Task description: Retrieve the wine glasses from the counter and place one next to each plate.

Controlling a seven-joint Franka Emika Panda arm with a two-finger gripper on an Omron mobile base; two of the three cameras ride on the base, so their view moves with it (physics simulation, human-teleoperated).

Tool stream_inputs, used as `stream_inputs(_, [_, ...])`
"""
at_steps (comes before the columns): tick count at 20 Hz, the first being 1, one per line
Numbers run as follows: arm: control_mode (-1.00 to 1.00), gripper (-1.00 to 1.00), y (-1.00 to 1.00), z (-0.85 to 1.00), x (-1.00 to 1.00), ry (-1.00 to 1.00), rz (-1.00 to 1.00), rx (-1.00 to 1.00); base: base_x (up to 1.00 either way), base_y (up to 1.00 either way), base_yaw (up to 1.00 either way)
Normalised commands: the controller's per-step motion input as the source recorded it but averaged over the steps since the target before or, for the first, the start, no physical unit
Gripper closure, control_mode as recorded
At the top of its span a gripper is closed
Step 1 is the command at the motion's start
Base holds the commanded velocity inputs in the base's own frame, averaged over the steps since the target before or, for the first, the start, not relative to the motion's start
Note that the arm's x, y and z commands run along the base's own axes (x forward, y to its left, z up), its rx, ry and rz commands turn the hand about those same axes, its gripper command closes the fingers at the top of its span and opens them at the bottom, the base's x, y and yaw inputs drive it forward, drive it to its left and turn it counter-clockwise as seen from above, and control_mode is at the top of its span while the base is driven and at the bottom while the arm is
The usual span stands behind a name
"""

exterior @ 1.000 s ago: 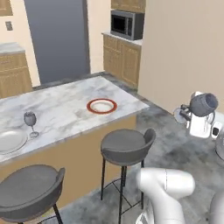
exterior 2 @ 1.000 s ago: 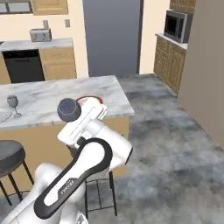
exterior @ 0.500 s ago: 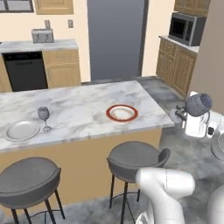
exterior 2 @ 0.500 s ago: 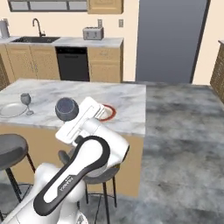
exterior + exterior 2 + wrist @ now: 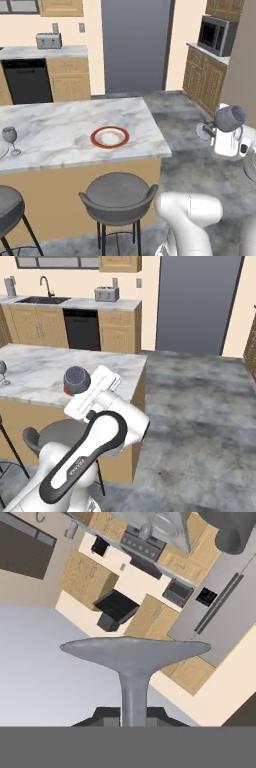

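Item: wine glass (image 5: 229, 119), carried. We hold it by the thin stem in the gripper (image 5: 134, 714), the jaws closed on the stem just under the round foot, which spreads wide across the hand view. In the left base view the grey-tinted bowl sits off to the right of the island (image 5: 60, 135), over the floor; in the right base view it hangs at the island's near edge, above a stool.

Item: second wine glass (image 5: 10, 138), upright on the island's left end, just beside a pale plate (image 5: 1, 150) that is cut off by the picture's edge — that place we judge served.

Item: red-rimmed plate (image 5: 109, 137), flat near the island's right end, nothing next to it. We judge this the setting that lacks a glass.

Risks: the glass appears tilted well off upright; set down so, it could tip or roll. A thin stem may slip in the grip. Lowered carelessly, the foot could land on the plate rim instead of beside it.

Surroundings: stool (image 5: 118, 194) below the island's near side, between us and the plate — the reach must clear it. Toaster (image 5: 49, 40), dishwasher (image 5: 27, 81) and microwave (image 5: 215, 35) stand well apart.
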Motion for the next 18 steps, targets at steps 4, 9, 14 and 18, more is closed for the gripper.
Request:
stream_inputs(4, [1.0, 1.0, 0.0, 0.0, 0.0, 0.0, 0.0, 0.0, 0.95, 0.0, 0.26])
stream_inputs(9, [1.0, 1.0, 0.0, 0.0, 0.0, 0.0, 0.0, 0.0, 0.48, -0.04, 0.43])
stream_inputs(14, [1.0, 1.0, 0.0, 0.0, 0.0, 0.0, 0.0, 0.0, 0.38, -0.08, 0.54])
stream_inputs(18, [1.0, 1.0, 0.0, 0.0, 0.0, 0.0, 0.0, 0.0, 0.29, -0.27, 0.49])
